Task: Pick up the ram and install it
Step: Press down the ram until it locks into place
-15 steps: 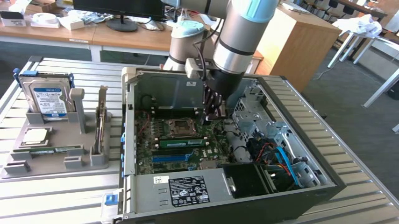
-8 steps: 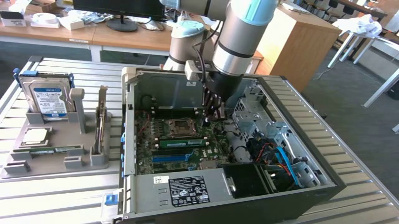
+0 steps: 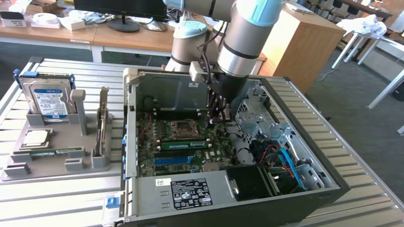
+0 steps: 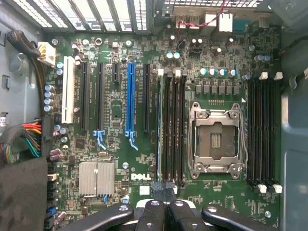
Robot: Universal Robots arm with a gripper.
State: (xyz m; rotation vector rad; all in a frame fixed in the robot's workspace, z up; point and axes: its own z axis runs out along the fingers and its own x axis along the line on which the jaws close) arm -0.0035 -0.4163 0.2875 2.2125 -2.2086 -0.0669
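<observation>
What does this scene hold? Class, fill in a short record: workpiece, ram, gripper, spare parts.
workpiece: open computer case, motherboard exposed
ram: ram, a green stick, stands in a slot beside the empty processor socket
gripper: gripper shut, low inside the case over one end of the memory slots; contact with the ram cannot be told
spare parts: grey tray on the exterior view's left, with hard drive and processor chip
</observation>
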